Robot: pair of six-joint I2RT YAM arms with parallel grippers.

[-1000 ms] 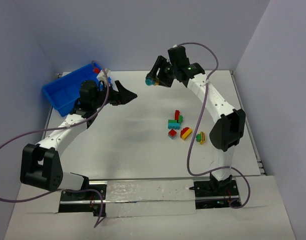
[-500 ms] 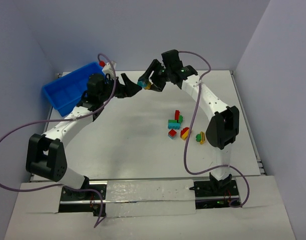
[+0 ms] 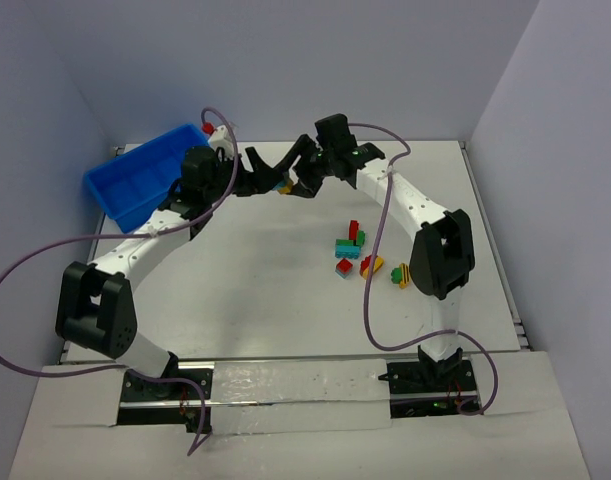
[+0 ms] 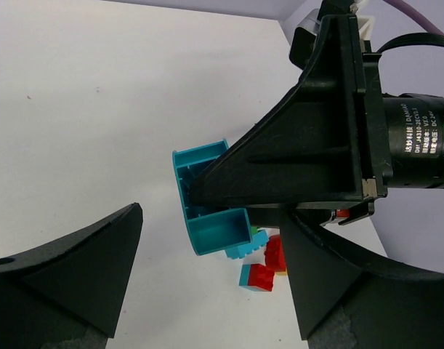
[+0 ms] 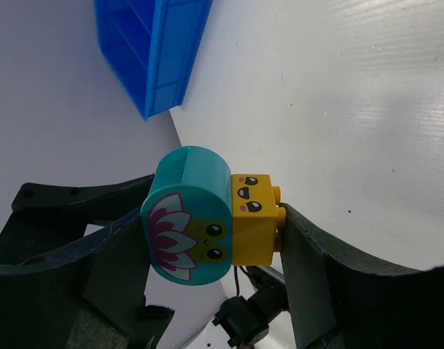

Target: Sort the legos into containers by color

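Reading this as a handoff: right end effector clamps the teal-and-yellow brick pair above the counter, left end effector spread around it, since the blue bin sits on left's side

A white table stands enclosed by pale lavender walls at the back and both sides, with a glossy strip along its near edge.
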